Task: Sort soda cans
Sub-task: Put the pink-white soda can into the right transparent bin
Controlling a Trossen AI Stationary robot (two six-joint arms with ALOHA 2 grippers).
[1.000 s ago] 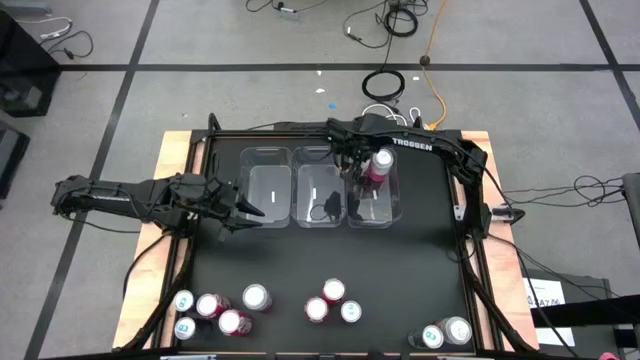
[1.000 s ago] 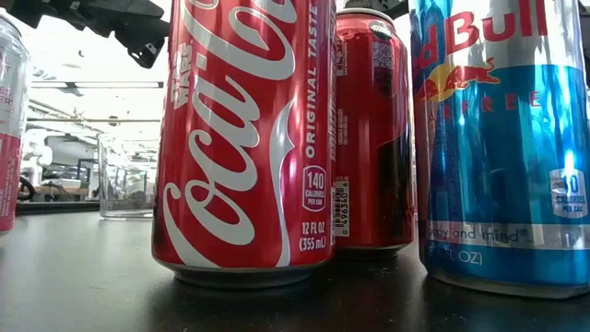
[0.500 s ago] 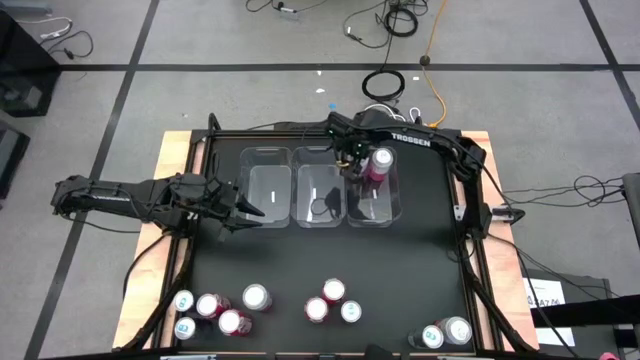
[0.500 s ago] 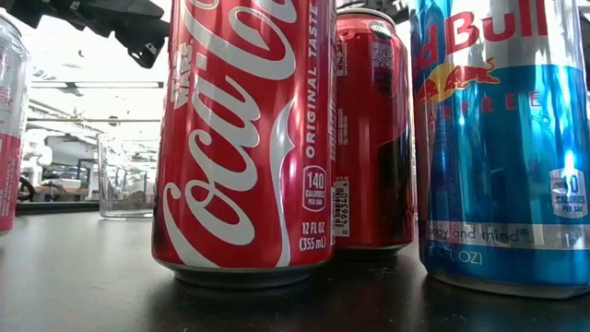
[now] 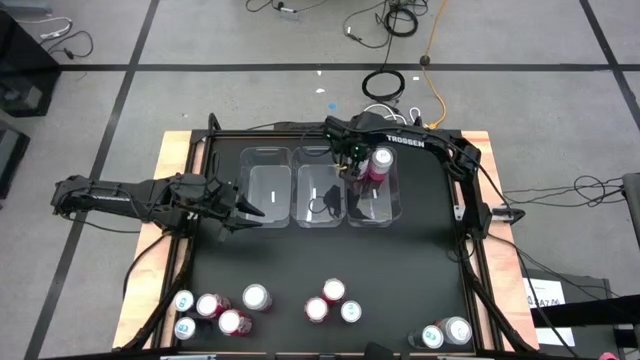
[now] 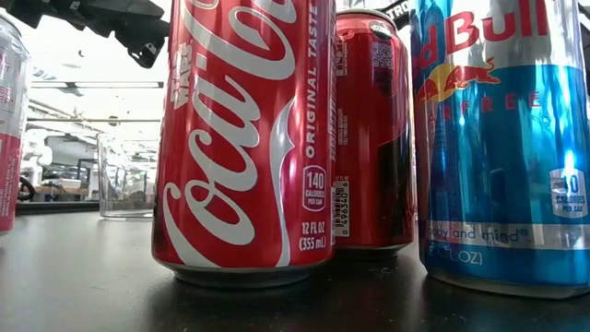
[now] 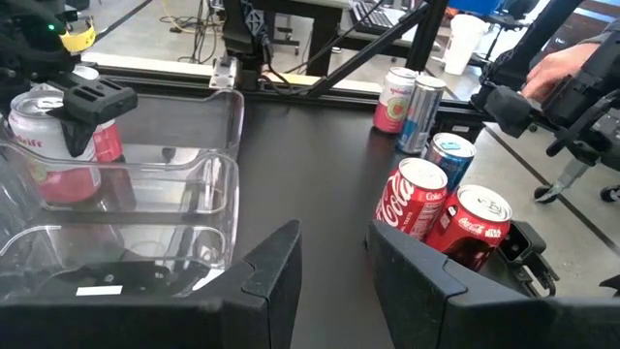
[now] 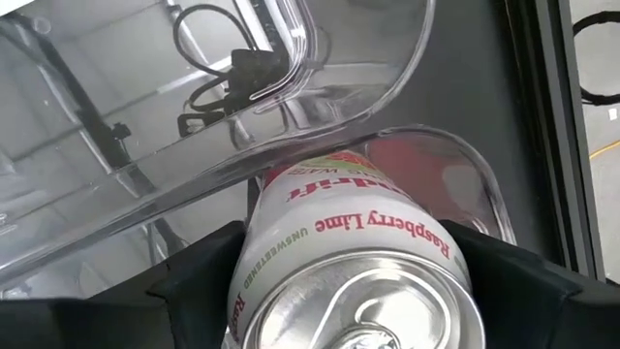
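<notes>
Three clear bins [image 5: 318, 190] stand side by side at the table's far middle. My right gripper [image 5: 368, 165] points down into the right bin [image 5: 388, 205], shut on an upright pink soda can [image 8: 349, 242]. The same can [image 7: 44, 145] shows inside that bin in the left wrist view. My left gripper [image 7: 334, 276] waits open beside the left bin [image 5: 266, 190] with nothing between its fingers. Several more soda cans, red [image 6: 244, 138], blue [image 6: 502, 138] and pink [image 5: 234, 322], stand upright along the near edge. My right gripper has the pink can's upper body [image 8: 291, 237] between its two fingers, one on each side just under the silver top. The fingers [image 8: 199, 267] come from above, pointing down. The can stands upright inside the right bin; whether its base rests on the bin's floor cannot be told.
The near-edge cans stand in three clusters: left [image 5: 207, 305], middle [image 5: 333, 291] and right [image 5: 457, 330]. A wide bare stretch of black tabletop [image 5: 330, 250] lies between them and the bins. A person's hand [image 7: 567, 63] shows beyond the table's edge.
My right gripper has sunk a little into the right bin with the pink can, which stays upright.
</notes>
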